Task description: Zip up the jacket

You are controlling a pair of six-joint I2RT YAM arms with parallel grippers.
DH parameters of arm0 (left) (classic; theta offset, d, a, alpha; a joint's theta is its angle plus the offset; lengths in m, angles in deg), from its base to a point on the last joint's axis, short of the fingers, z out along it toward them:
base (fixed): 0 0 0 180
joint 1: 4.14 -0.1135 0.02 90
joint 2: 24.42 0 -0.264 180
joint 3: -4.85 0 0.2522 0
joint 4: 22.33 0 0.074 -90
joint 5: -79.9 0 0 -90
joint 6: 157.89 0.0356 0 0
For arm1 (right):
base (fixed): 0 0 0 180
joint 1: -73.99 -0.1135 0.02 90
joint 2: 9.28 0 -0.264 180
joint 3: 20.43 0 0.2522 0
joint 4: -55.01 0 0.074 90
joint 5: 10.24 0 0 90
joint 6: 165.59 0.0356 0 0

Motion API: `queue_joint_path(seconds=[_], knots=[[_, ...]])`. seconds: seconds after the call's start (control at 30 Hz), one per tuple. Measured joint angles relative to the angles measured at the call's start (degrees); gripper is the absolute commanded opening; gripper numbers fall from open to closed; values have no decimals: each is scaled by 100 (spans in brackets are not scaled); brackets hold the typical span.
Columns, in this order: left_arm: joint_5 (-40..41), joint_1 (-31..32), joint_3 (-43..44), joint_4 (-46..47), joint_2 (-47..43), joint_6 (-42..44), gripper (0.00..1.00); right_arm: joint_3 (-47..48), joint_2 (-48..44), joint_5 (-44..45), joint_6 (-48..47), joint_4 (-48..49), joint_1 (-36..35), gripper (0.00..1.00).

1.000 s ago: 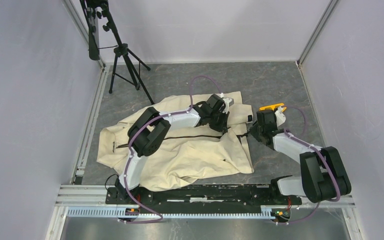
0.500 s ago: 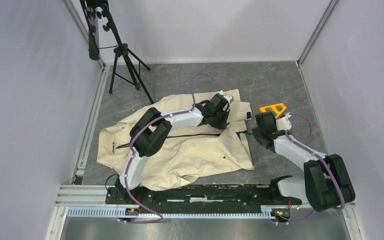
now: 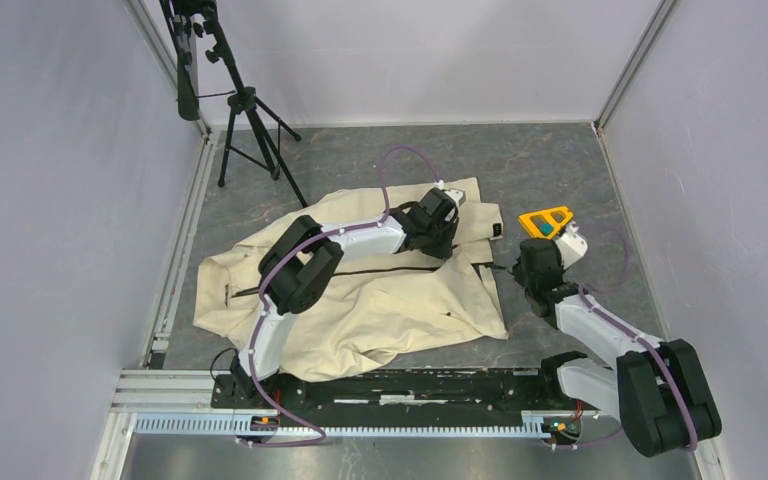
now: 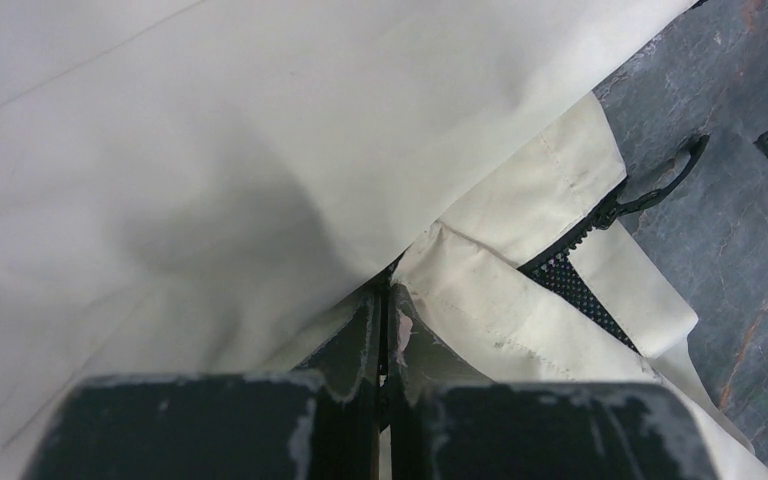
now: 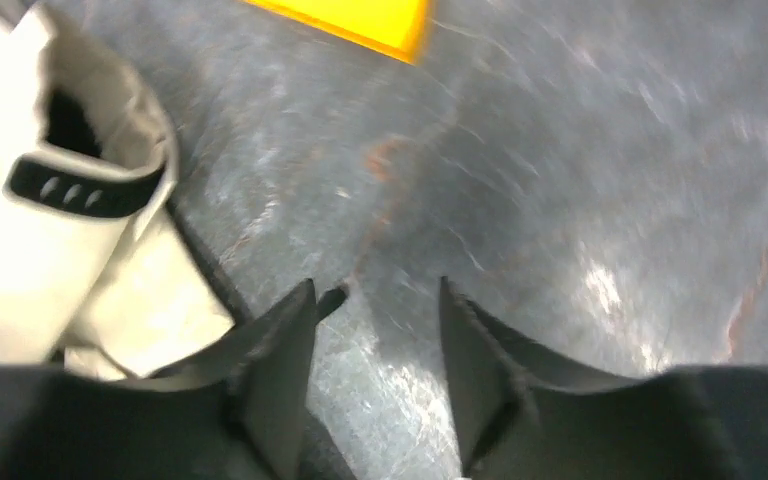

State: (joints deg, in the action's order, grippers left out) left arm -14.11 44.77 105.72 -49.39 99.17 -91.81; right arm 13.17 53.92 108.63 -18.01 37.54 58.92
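Since the earlier view, the right claw (image 3: 516,270) has moved only a little farther from the jacket (image 3: 360,310), its arm posed much as before. It is now held released, jaws spread, low over bare desk (image 5: 580,200) just off the jacket's hem.

The jacket is spread wrinkled across the middle of the desk, and its zip (image 3: 380,270) is seen as a dark line from the collar side to the hem. The left claw (image 4: 384,340) is clenched on a fold of the jacket beside the zip, close to the hem. The pull (image 4: 660,185) lies loose on the desk at the hem edge, gripped by nothing, with dark mesh showing where the two sides part.

The step in hand is judged to be the taking of the pull, so little of the zipping looks done. Next, the right claw would need to be brought back to the hem, closed on the pull, and drawn along the zip toward the collar while the cloth is kept taut.

Off the hem, open desk is left for that approach. A yellow block (image 3: 546,220) sits just beyond the hem corner near the black tag (image 5: 85,190), and a tripod (image 3: 250,130) stands well past the jacket's far side.
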Motion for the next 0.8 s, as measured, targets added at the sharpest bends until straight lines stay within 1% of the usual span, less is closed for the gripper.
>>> queue_joint_path(seconds=[0.03, 0.07, 0.17, 0.2, 0.23, 0.3, 0.33, 0.4, 0.47, 0.57, 0.67, 0.8], knots=[[-7, 0, -11, 15, -4, 2, 2, -11, -20, -122, -498, 232, 9, 88], [-13, 0, -17, 24, -9, 2, 2, -33, -55, -306, -1036, 483, 9, 98], [-17, 0, -28, 39, -11, 4, 2, -72, -201, -1108, -2511, 1143, 35, 98], [-26, 0, -31, 42, -11, 4, 2, -72, -212, -1423, -2824, 1320, 61, 98], [-35, -2, -31, 42, -11, 9, 2, -70, -199, -1840, -3091, 1517, 129, 97], [-46, -2, -31, 44, -11, 13, 2, -70, -52, -2750, -3418, 1888, 398, 89], [-52, -2, -31, 44, -11, 15, 2, -70, 83, -3213, -3497, 2074, 590, 86], [-59, -2, -31, 46, -11, 31, 2, -79, 426, -4035, -3541, 2455, 1005, 84], [-66, -2, -39, 59, -11, 48, 2, -118, 835, -4824, -3539, 2863, 1384, 76], [-76, -2, -105, 138, -42, 70, 2, -118, 1473, -5764, -3534, 3276, 1696, 72], [-85, -2, -136, 181, -55, 85, 2, -114, 1947, -6507, -3554, 3445, 1794, 71], [-98, -2, -142, 190, -57, 87, 2, -9, 2033, -6841, -3703, 3451, 1838, 72]])
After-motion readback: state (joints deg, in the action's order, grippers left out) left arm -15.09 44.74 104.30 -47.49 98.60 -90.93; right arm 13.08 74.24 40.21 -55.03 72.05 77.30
